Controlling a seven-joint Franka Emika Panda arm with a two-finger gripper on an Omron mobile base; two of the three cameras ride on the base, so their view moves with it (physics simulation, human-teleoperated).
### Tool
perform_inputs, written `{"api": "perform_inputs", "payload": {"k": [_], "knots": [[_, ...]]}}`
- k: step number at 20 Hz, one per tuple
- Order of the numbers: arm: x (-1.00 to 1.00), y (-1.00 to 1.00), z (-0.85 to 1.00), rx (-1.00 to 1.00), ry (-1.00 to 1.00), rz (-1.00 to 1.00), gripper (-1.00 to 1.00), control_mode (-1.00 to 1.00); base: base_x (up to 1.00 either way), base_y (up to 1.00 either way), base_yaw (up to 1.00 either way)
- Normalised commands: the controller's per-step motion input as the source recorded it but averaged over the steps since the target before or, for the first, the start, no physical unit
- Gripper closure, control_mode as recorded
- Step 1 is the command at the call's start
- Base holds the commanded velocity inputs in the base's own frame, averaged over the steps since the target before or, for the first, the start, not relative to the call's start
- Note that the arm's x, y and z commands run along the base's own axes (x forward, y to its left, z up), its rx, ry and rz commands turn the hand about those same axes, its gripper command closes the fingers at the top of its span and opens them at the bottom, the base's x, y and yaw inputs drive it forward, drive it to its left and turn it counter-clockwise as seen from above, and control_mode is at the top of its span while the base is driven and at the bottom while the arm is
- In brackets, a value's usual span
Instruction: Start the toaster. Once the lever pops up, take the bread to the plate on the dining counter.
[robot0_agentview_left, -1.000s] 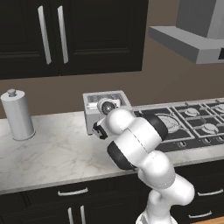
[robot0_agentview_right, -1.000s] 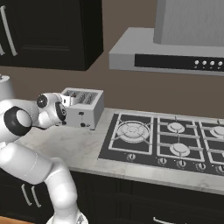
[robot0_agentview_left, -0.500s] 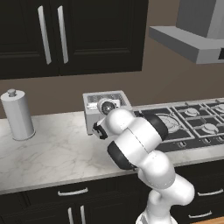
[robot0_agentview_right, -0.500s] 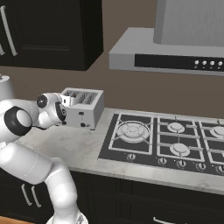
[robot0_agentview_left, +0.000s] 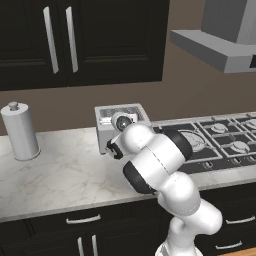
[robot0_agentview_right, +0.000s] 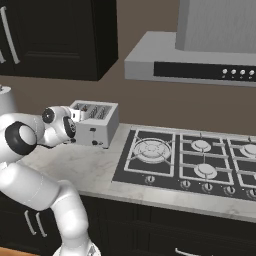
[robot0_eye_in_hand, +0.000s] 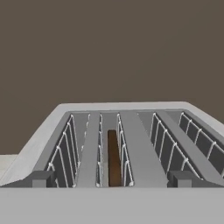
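Toaster (robot0_agentview_left: 121, 127) is your landmark: it stands on the marbled tabletop (robot0_agentview_left: 60, 172) against the back wall, just beside the hob (robot0_agentview_right: 192, 160) on one side and well apart from the white canister (robot0_agentview_left: 20, 131) on the other. Your hand (robot0_agentview_left: 114, 148) hovers at the toaster's front, close over its near edge, released with its fingers spread wide and holding nothing.

Through the hand view you look straight along the slots. Bread (robot0_eye_in_hand: 113, 158) sits upright deep in the second slot from the left, a thin dark brown slice between the wire guides; the other three slots look empty. You cannot see the levers from there, and in the base views the arm covers part of the front, so you cannot tell whether a lever is down.

Judging from this, the start step looks done. The main risk was pressing the wrong lever: four slots mean more than one control, and the one you pushed had to serve the slot with the bread. Coming down too far back would have put a finger on the top rim or into a slot instead. A sideways push could slide the toaster toward the wall. Reaching in before the lever rises would jam your fingers against the guides.
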Motion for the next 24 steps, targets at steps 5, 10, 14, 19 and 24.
{"api": "perform_inputs", "payload": {"k": [5,10,14,19,24], "knots": [[0.0,0.0,0.0,0.0,0.0,0.0,-1.0,-1.0,0.0,0.0,0.0],[0.0,0.0,0.0,0.0,0.0,0.0,-1.0,-1.0,0.0,0.0,0.0],[0.0,0.0,0.0,0.0,0.0,0.0,-1.0,-1.0,0.0,0.0,0.0],[0.0,0.0,0.0,0.0,0.0,0.0,-1.0,-1.0,0.0,0.0,0.0],[0.0,0.0,0.0,0.0,0.0,0.0,-1.0,-1.0,0.0,0.0,0.0]]}}
